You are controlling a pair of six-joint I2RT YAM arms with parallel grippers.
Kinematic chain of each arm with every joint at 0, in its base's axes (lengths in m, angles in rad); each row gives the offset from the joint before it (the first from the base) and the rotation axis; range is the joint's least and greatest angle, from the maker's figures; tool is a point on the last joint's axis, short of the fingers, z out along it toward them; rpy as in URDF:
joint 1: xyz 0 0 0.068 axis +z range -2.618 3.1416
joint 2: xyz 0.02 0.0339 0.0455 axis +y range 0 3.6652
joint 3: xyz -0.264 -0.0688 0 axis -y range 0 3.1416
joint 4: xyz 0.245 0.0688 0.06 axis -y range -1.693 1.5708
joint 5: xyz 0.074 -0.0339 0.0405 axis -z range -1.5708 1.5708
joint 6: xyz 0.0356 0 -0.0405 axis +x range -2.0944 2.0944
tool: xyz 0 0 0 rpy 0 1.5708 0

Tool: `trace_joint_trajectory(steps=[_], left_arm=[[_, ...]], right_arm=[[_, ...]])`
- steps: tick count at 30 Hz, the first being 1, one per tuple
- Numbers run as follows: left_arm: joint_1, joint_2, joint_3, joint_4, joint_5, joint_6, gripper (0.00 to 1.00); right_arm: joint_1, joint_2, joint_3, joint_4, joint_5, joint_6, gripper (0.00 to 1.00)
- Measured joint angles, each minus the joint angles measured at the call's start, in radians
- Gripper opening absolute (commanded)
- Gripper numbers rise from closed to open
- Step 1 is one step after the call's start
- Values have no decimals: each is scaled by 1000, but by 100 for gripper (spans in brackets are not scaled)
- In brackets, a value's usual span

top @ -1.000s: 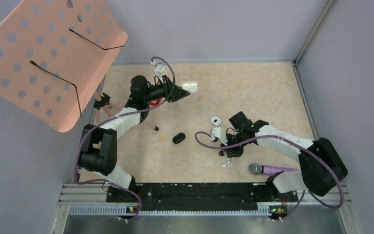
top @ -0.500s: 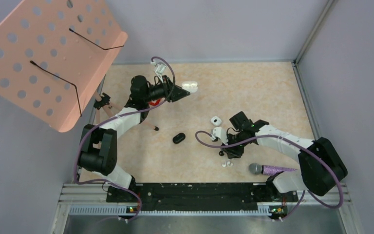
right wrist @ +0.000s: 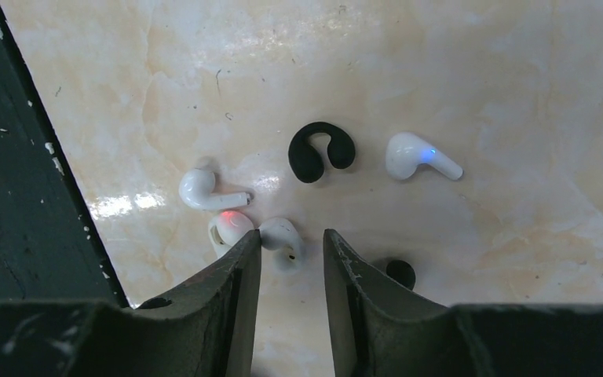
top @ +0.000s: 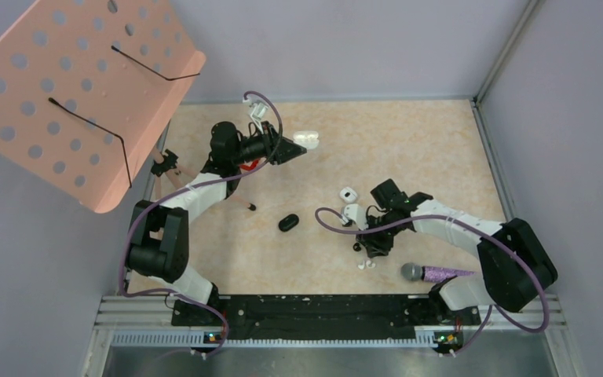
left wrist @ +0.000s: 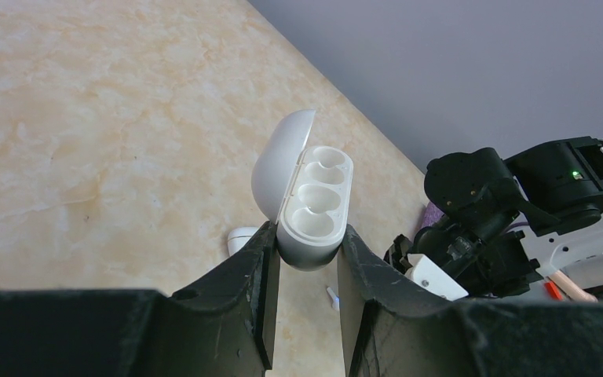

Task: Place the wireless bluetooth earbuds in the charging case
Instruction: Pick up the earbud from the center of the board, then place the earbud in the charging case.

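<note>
While the open charging case [left wrist: 308,206] is clamped between the left fingers [left wrist: 239,302] over the counter [left wrist: 86,118], the right fingers [right wrist: 357,306] are held apart. One white earbud [right wrist: 281,235] lies just ahead of their gap, nearer the right arm.

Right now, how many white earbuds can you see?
4 white earbuds by the right gripper: one at left, one glowing red beside it, one at the gripper's tips, one glowing blue at right. More may hide under it.

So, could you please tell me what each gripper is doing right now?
Left gripper: closed on the open white case.
Right gripper: open, empty, above the earbuds.
</note>
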Motion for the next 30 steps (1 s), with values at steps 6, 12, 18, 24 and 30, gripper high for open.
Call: trace_joint_trajectory(steps=[6, 12, 18, 24, 30], left_arm=[[0, 0, 0, 0, 0, 0, 0], [0, 0, 0, 0, 0, 0, 0], [0, 2, 0, 0, 5, 0, 0], [-11, 34, 0, 24, 54, 11, 0], [-32, 72, 18, 70, 161, 58, 0]], right_arm=[[0, 11, 0, -12, -31, 2, 10], [-14, 11, 10, -37, -58, -1, 0], [-46, 2, 140, -121, -36, -5, 0], [-47, -34, 380, -206, -19, -22, 0], [-47, -14, 715, -305, -30, -12, 0]])
